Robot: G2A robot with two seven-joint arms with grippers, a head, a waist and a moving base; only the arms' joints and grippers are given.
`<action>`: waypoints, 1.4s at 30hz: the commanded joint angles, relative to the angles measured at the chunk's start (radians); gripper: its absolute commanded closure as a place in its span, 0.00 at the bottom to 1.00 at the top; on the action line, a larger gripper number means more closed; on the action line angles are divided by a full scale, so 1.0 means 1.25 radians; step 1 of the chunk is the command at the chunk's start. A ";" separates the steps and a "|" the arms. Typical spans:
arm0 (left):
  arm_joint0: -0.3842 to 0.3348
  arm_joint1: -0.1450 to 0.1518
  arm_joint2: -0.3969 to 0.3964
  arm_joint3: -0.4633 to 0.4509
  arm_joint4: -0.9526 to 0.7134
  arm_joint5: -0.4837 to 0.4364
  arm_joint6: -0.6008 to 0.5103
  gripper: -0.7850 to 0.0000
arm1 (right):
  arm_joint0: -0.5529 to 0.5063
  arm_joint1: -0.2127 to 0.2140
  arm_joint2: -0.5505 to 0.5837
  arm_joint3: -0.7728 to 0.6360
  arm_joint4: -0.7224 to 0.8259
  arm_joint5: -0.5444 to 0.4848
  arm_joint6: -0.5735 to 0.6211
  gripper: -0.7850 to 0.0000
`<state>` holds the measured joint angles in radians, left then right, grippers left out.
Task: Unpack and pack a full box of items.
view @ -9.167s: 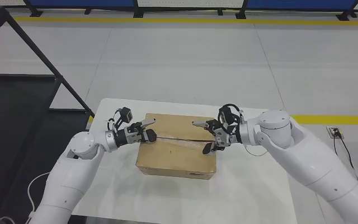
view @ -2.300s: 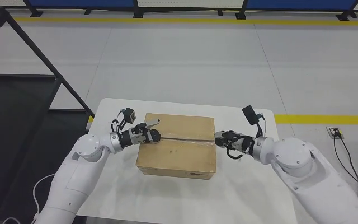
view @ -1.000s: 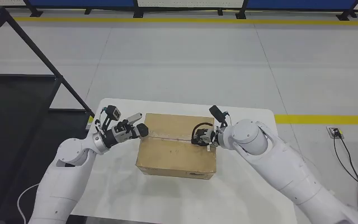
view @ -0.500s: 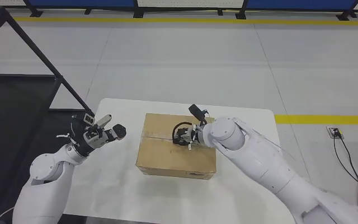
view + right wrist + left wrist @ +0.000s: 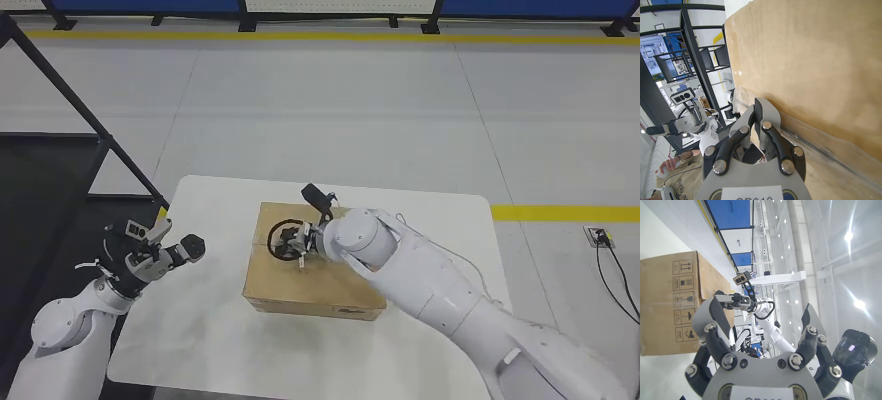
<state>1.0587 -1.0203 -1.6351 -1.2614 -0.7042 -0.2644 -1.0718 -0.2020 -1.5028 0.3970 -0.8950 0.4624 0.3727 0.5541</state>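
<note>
A closed brown cardboard box (image 5: 320, 275) stands in the middle of the white table. My right gripper (image 5: 291, 241) lies on the box top near the left end of its taped seam (image 5: 810, 145). In the right wrist view the gripper (image 5: 756, 110) is shut, tips against the cardboard (image 5: 810, 56), with a lifted flap of clear tape (image 5: 736, 101) just ahead of them. My left gripper (image 5: 178, 240) hangs open over the table to the left of the box, holding nothing. In the left wrist view it (image 5: 762, 315) faces the box's printed side (image 5: 668, 298).
Bare white table (image 5: 200, 340) surrounds the box on all sides. A black metal frame (image 5: 70, 100) rises beyond the table's left edge. The floor behind has a yellow line (image 5: 580, 212).
My right gripper has slid along the box's seam from its right end to near its left end. My left arm has drawn back off the box, to the left.
</note>
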 commanded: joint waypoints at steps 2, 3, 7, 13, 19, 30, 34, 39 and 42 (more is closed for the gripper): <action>0.012 0.002 -0.009 0.001 -0.007 -0.004 -0.006 0.00 | 0.007 -0.030 -0.010 0.030 0.001 -0.011 -0.013 1.00; 0.015 0.002 -0.012 0.002 -0.011 -0.006 -0.008 0.00 | 0.009 -0.040 -0.012 0.041 0.002 -0.016 -0.017 1.00; 0.030 0.004 -0.024 0.006 -0.023 -0.010 -0.016 0.00 | 0.016 -0.076 -0.018 0.084 0.004 -0.040 -0.031 1.00; 0.045 0.007 -0.037 0.016 -0.037 -0.015 -0.028 0.00 | 0.027 -0.124 -0.026 0.144 -0.004 -0.073 -0.018 1.00; 0.047 0.009 -0.043 0.023 -0.040 -0.014 -0.039 0.00 | 0.041 -0.158 -0.025 0.193 -0.012 -0.079 0.028 1.00; 0.017 0.009 -0.018 0.025 -0.038 -0.005 -0.060 0.00 | 0.066 -0.141 0.021 0.170 -0.076 -0.029 0.110 1.00; 0.004 0.008 -0.004 0.023 -0.035 -0.005 -0.061 0.00 | 0.046 -0.111 0.053 0.125 -0.110 0.025 0.102 1.00; -0.004 0.008 0.005 0.023 -0.032 -0.003 -0.062 0.00 | -0.001 -0.063 0.108 0.069 -0.149 0.071 0.104 1.00; -0.009 0.008 0.011 0.023 -0.027 -0.001 -0.060 0.00 | -0.032 -0.034 0.143 0.028 -0.176 0.097 0.110 1.00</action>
<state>1.0501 -1.0107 -1.6244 -1.2320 -0.7408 -0.2671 -1.1480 -0.2267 -1.5587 0.5580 -0.8390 0.2538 0.4841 0.6894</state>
